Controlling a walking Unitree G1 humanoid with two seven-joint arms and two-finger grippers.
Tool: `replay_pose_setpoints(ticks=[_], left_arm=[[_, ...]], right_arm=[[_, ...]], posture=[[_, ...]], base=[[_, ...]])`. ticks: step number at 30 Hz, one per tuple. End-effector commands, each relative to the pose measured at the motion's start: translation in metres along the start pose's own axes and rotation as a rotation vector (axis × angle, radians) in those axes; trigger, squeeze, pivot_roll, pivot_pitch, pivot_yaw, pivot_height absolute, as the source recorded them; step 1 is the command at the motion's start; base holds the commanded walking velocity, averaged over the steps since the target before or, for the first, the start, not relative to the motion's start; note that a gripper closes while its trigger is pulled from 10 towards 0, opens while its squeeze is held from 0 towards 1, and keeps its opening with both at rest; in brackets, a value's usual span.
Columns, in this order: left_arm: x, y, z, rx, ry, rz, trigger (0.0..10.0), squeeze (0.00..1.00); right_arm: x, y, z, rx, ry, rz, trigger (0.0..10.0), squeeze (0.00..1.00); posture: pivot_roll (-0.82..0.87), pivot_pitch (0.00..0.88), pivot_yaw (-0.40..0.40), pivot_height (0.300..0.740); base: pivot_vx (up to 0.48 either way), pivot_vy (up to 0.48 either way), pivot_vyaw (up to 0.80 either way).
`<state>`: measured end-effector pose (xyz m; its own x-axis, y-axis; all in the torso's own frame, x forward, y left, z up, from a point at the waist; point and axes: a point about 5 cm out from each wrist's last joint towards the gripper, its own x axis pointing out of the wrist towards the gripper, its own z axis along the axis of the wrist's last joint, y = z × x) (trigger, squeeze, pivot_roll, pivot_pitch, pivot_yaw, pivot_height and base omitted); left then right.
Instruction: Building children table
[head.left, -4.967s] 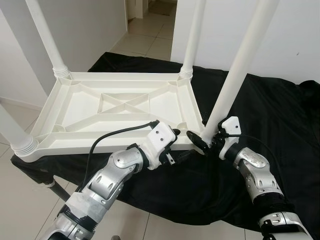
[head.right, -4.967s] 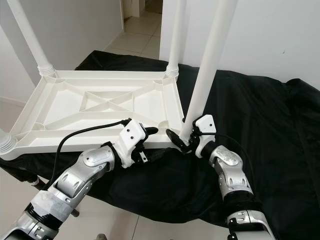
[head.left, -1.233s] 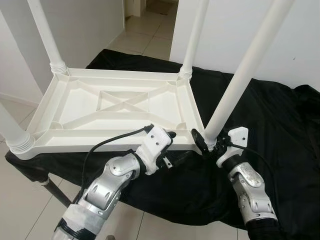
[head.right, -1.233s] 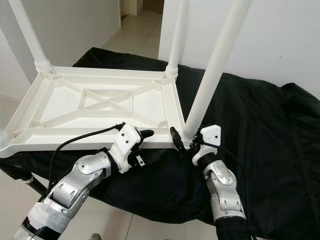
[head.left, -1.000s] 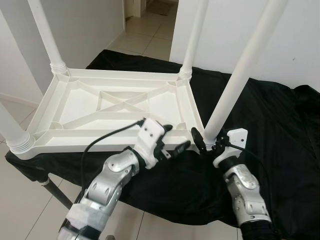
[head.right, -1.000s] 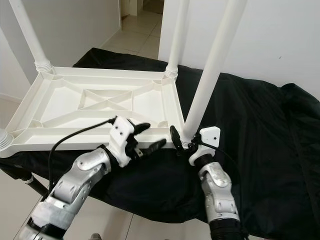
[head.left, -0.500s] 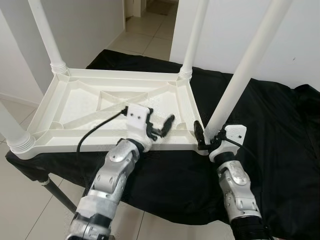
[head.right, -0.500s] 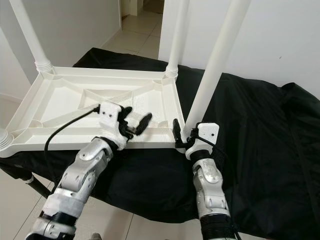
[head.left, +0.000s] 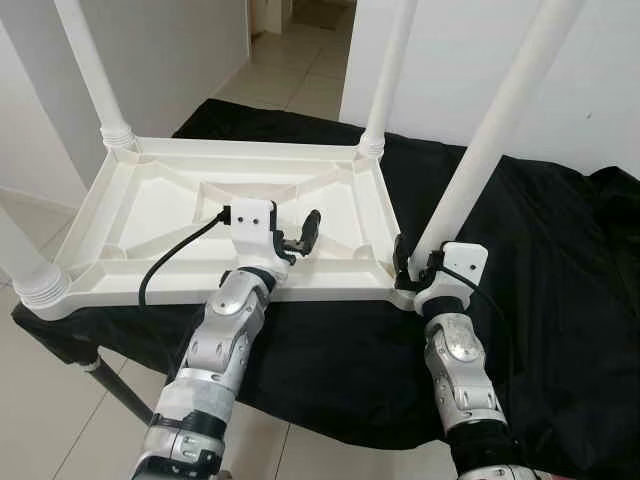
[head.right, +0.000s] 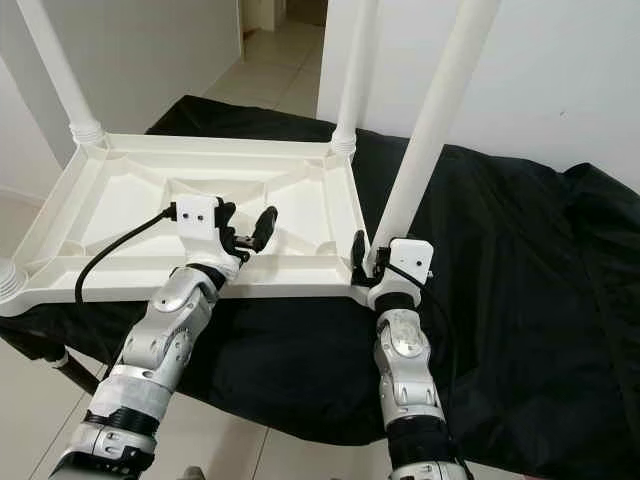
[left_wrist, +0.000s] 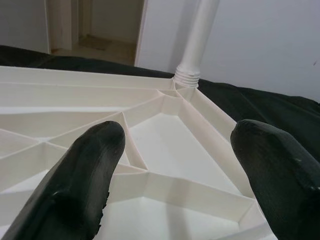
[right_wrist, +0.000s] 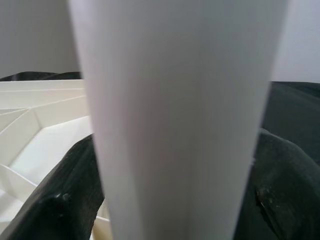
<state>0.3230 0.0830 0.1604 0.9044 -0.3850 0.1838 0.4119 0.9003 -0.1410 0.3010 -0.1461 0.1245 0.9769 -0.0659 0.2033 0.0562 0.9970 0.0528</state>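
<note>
White plastic, the upturned tabletop (head.left: 150, 215) lies on a black cloth (head.left: 540, 230), ribbed underside up, legs pointing at the ceiling; the right gripper (head.left: 412, 262) pinches the near-right leg (head.left: 480, 140) at its base; the left gripper (head.left: 297, 232) hovers over the tabletop's ribs, fingers (left_wrist: 90, 165) spread, holding nothing.

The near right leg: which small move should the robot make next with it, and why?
Probably turn the near right leg further into its corner socket. The right claw grips its base, while the open left claw hovers above the upturned tabletop, ready to steady it.
</note>
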Motion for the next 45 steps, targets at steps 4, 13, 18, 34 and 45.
replay_pose_setpoints(ticks=[4, 13, 18, 34, 45], left_arm=[[-0.001, 0.005, -0.006, 0.012, -0.009, 0.065, 10.0, 0.0], [0.004, 0.005, -0.006, 0.023, 0.0, 0.075, 10.0, 0.0], [0.003, 0.002, -0.009, 0.039, 0.003, 0.063, 10.0, 0.0], [-0.016, -0.036, -0.009, 0.108, 0.034, -0.358, 10.0, 0.0], [-0.033, -0.057, -0.007, 0.096, 0.129, -0.636, 10.0, 0.0]], right_arm=[[0.002, 0.002, -0.004, -0.007, 0.016, -0.011, 10.0, 0.0], [0.008, 0.001, -0.003, -0.011, 0.016, -0.001, 10.0, 0.0], [0.01, 0.003, -0.003, -0.008, 0.019, 0.002, 10.0, 0.0], [0.009, -0.002, -0.003, -0.025, 0.024, 0.176, 10.0, 0.0], [0.013, -0.022, -0.002, -0.073, 0.067, 0.406, 10.0, 0.0]], posture=[[-0.02, 0.0, -0.046, 0.74], [-0.01, 0.0, -0.059, 0.74], [-0.01, 0.0, -0.064, 0.74], [-0.01, 0.0, -0.068, 0.74], [0.0, 0.0, -0.073, 0.74]], base=[[0.0, 0.0, 0.0], [0.0, 0.0, 0.0], [0.0, 0.0, 0.0], [0.0, 0.0, 0.0], [0.0, 0.0, 0.0]])
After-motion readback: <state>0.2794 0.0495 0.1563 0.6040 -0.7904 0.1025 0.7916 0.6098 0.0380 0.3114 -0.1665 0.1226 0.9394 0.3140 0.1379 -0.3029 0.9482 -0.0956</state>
